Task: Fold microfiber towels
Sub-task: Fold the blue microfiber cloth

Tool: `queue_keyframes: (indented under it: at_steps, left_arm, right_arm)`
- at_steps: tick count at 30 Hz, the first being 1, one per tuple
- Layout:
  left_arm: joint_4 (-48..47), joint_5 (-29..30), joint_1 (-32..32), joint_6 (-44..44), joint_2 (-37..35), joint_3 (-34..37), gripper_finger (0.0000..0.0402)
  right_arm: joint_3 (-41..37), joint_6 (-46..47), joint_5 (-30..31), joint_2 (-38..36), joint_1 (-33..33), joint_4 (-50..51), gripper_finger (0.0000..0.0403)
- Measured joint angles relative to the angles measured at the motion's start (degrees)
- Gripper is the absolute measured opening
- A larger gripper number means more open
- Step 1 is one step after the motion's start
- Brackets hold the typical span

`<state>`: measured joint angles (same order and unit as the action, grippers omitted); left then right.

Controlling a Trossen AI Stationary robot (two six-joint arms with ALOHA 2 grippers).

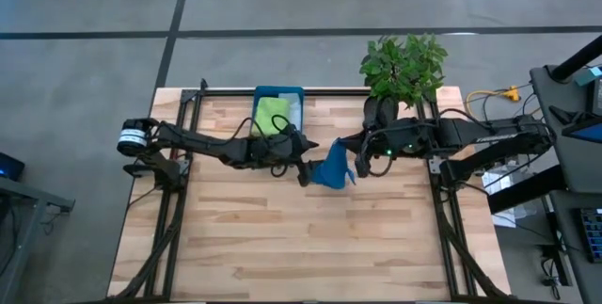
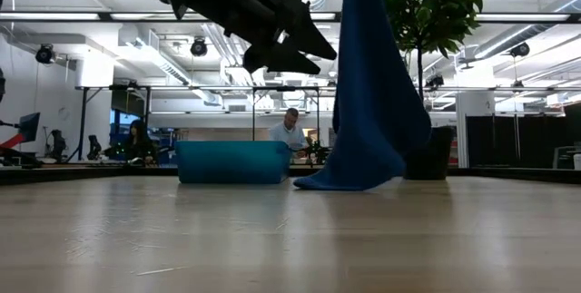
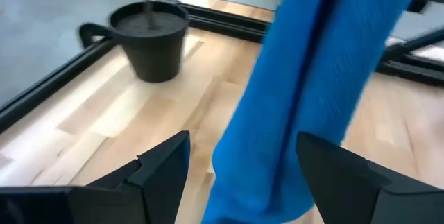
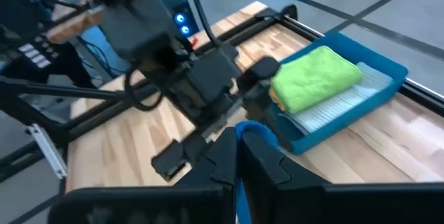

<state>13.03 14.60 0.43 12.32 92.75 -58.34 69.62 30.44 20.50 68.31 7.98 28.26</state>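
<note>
Two grippers on one blue towel [image 1: 331,169] here: right gripper [image 1: 358,159] pinched tight on its top edge, holding it dangling mid-bench with the bottom hem puddled on the wood. Left gripper [image 1: 305,169] spread wide, straddling the hanging cloth, not clamped yet. Could easily grab a bunched fold instead of a clean corner, or knock the towel swinging. Lime green towel [image 1: 273,111] parked folded in the teal tray [image 1: 278,90] nearby.

Pale wooden table [image 1: 310,238] bearing teal tray [image 1: 293,94], potted plant [image 1: 403,67] (black pot), blue towel's [image 1: 331,169] hem.
</note>
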Motion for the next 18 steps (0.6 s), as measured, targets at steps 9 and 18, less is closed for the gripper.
queue_keyframes:
  at_steps: [9,18]
  left_arm:
    - [-3.15,-4.01,-0.01,-2.29,-0.02,0.57,0.0251]
    - [-3.24,-4.96,0.21,-2.32,-0.02,0.60,0.0251]
  right_arm:
    - [1.34,-0.44,-4.21,-0.01,0.29,-0.69,0.0009]
    - [3.62,-0.05,-5.45,0.07,0.32,-0.80,0.0009]
